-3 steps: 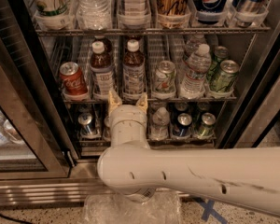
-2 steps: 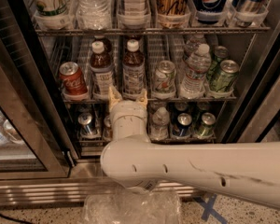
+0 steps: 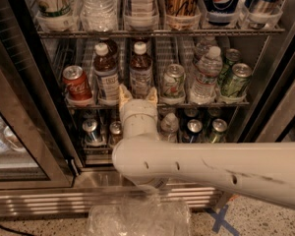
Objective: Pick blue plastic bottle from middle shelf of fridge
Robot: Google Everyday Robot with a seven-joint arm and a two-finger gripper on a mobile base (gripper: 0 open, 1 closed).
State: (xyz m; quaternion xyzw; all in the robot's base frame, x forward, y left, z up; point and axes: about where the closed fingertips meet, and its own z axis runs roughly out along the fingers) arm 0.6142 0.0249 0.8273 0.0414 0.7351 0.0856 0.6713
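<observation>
The blue plastic bottle, dark brown drink with a white cap and bluish-grey label, stands upright in a lane of the middle shelf of the fridge. Its twin with a whiter label stands one lane to the left. My gripper is at the shelf's front edge, just in front of and below the blue plastic bottle's base. Its two tan fingertips are spread about a bottle's width apart and hold nothing. The white arm crosses the lower view and hides part of the bottom shelf.
A red cola can stands left of the twin. A green can, a clear water bottle and more green cans stand to the right. Plastic trays of drinks sit above, cans below. The open glass door is at left.
My gripper has moved forward, closer to the blue plastic bottle's base. The fingers stay spread.
</observation>
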